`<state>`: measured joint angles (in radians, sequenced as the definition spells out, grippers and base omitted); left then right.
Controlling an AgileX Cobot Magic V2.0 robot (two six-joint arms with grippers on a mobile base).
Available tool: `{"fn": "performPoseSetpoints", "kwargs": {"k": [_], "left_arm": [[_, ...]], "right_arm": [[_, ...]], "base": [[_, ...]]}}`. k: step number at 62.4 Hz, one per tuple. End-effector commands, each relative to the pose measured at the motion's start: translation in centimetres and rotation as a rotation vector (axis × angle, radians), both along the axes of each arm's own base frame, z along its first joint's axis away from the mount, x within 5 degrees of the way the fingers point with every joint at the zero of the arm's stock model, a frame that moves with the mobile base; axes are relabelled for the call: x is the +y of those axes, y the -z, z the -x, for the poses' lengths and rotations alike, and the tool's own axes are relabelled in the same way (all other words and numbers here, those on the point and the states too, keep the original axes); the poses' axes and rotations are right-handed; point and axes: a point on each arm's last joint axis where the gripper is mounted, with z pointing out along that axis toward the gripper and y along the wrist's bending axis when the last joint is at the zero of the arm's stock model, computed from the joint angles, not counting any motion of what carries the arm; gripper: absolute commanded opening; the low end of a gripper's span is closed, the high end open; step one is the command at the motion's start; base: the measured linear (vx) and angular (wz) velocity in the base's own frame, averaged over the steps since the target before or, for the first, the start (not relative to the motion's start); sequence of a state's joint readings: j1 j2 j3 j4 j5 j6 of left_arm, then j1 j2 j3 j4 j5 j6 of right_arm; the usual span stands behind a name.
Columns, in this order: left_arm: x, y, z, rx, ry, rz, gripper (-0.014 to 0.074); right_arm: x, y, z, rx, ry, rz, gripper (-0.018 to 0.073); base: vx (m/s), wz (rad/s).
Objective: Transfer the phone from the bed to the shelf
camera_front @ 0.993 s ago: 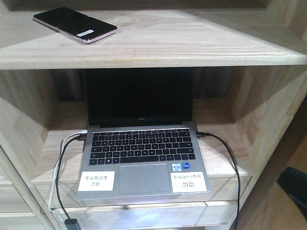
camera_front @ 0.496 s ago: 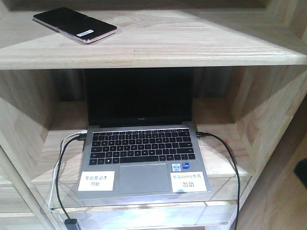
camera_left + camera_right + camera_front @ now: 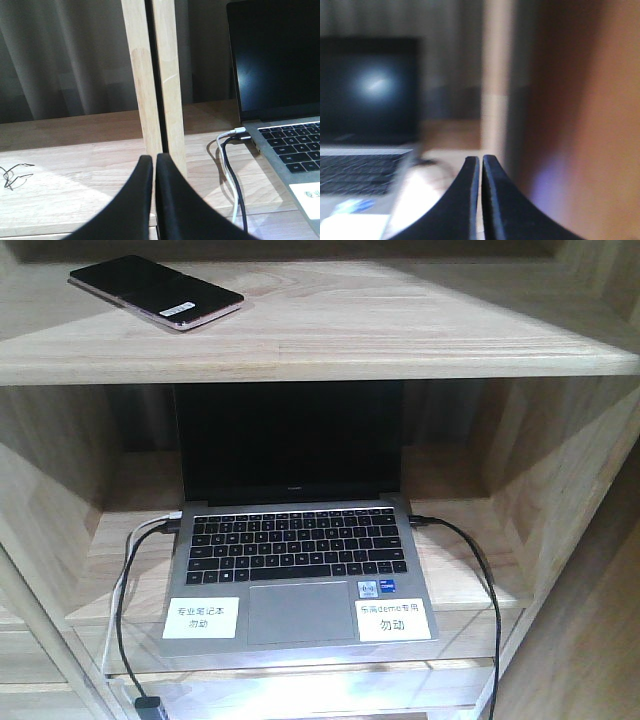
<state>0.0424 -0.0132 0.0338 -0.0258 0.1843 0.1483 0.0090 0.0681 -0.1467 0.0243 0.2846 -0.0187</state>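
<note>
Black phone (image 3: 155, 291) lies flat on the shelf's (image 3: 400, 340) upper plank, long axis diagonal.
Both pincers, left (image 3: 152, 172) and right (image 3: 480, 175), are clenched, empty, down at laptop (image 3: 295, 580) level; phone sits above, left side.

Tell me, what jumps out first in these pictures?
An open grey laptop fills the middle compartment of a pale wooden shelf, its screen dark and cables plugged into both sides. On the plank above, at the left, a glossy black phone lies flat. Both wrist views show black gripper fingers pressed together, holding nothing.
</note>
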Motion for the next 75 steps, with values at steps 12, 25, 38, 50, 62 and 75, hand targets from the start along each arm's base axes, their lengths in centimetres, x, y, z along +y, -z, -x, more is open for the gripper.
{"fn": "performPoseSetpoints", "kwargs": {"k": [12, 25, 38, 50, 62, 75], "left_arm": [[0.0, -1.5, 0.1, -0.108, 0.002, 0.011, 0.0001], [0.0, -1.5, 0.1, -0.108, 0.002, 0.011, 0.0001], [0.0, -1.5, 0.1, -0.108, 0.002, 0.011, 0.0001], [0.0, -1.5, 0.1, -0.108, 0.002, 0.011, 0.0001], [0.0, -1.5, 0.1, -0.108, 0.002, 0.011, 0.0001], [0.0, -1.5, 0.1, -0.108, 0.002, 0.011, 0.0001]], "right_arm": [[-0.3, 2.6, -0.4, -0.162, 0.047, 0.006, -0.0009], [-0.3, 2.7, -0.1, -0.216, 0.048, -0.005, -0.0009], [-0.3, 2.7, -0.1, -0.219, 0.048, 0.001, -0.0009], [-0.3, 2.7, -0.1, -0.219, 0.048, 0.001, -0.0009], [-0.3, 2.7, -0.1, -0.219, 0.048, -0.006, -0.0009], [-0.3, 2.7, -0.1, -0.219, 0.048, -0.008, -0.0009]], "base": [[0.00, 0.00], [0.00, 0.00], [0.00, 0.00], [0.00, 0.00], [0.00, 0.00], [0.00, 0.00]]}}
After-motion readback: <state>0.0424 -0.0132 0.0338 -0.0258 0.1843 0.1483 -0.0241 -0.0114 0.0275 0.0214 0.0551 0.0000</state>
